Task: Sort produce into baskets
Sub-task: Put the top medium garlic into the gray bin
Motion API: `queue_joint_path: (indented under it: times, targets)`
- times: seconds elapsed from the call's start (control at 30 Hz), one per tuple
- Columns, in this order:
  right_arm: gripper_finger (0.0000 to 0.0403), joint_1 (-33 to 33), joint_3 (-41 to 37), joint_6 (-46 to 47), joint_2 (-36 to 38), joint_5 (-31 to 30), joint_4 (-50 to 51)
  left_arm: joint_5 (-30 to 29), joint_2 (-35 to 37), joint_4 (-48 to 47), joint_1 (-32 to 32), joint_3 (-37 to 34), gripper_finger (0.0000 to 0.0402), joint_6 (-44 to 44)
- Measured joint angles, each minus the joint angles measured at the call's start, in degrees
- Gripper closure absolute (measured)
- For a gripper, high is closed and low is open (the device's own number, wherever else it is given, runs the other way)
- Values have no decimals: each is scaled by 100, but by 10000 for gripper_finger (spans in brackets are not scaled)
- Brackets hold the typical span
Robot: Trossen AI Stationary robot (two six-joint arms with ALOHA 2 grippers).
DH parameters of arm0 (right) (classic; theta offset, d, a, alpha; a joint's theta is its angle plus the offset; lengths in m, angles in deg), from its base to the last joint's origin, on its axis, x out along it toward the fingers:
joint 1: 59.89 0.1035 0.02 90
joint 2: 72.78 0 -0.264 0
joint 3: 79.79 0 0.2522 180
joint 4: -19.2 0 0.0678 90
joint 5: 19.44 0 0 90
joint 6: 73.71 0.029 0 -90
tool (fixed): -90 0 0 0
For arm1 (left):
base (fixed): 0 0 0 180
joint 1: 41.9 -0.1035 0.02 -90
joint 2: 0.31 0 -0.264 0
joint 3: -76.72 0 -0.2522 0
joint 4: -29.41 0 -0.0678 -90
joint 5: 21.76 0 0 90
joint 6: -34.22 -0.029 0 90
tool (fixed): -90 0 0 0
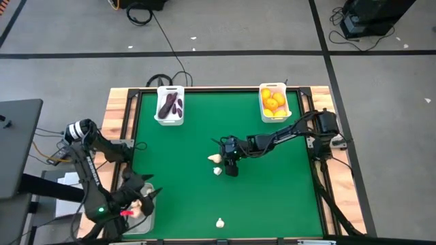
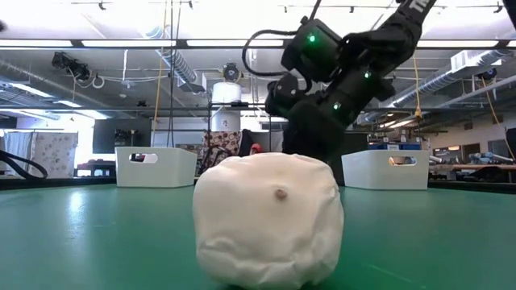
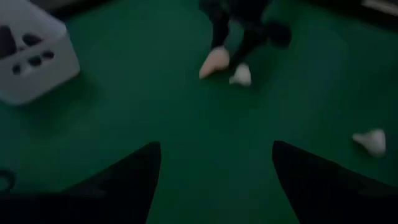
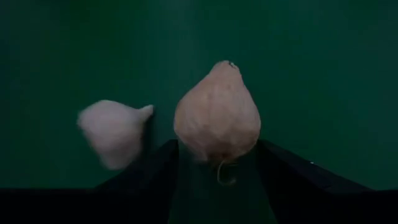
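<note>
My right gripper (image 4: 216, 163) is near the table's middle (image 1: 223, 160), shut on a tan garlic bulb (image 4: 216, 118). A white garlic bulb (image 4: 112, 132) lies on the mat just beside it, toward the near edge (image 1: 217, 171). A third garlic bulb (image 1: 220, 222) lies near the front edge and fills the low view (image 2: 266, 217). My left gripper (image 3: 214, 186) is open and empty at the front left, above a clear bin (image 1: 136, 219). One white bin (image 1: 169, 105) holds eggplants, and another (image 1: 273, 102) holds citrus. My right gripper pinches the tan garlic bulb by the sides of its wide lower part (image 4: 186, 146), one finger on each side. The fingers come from the table's right side, slanting down. The bulb's pointed tip (image 4: 225, 65) faces away from the gripper. Whether it is clear of the mat I cannot tell.
The green mat (image 1: 272, 197) is bare on the right. The two white bins stand at the far edge, and the clear bin at the front left corner. Wooden table edges (image 1: 116, 109) frame the mat.
</note>
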Motion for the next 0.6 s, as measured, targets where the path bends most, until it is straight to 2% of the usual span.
queue_joint_path:
  times: [0.2, 0.33, 0.43, 0.6]
  targets:
    - [184, 9, 2, 145, -73, -146, -376, -458, 2, 619, -380, -415, 87, -438]
    - [212, 13, 2, 102, -60, -275, -733, -586, 0, 1368, -684, -785, 87, -999]
    - [256, 9, 2, 20, -62, -297, -820, -974, 0, 1830, -903, -1036, 87, -1359]
    - [379, -4, 2, -356, -64, -536, -861, -1675, 2, 2528, -1362, -1510, 87, -1477]
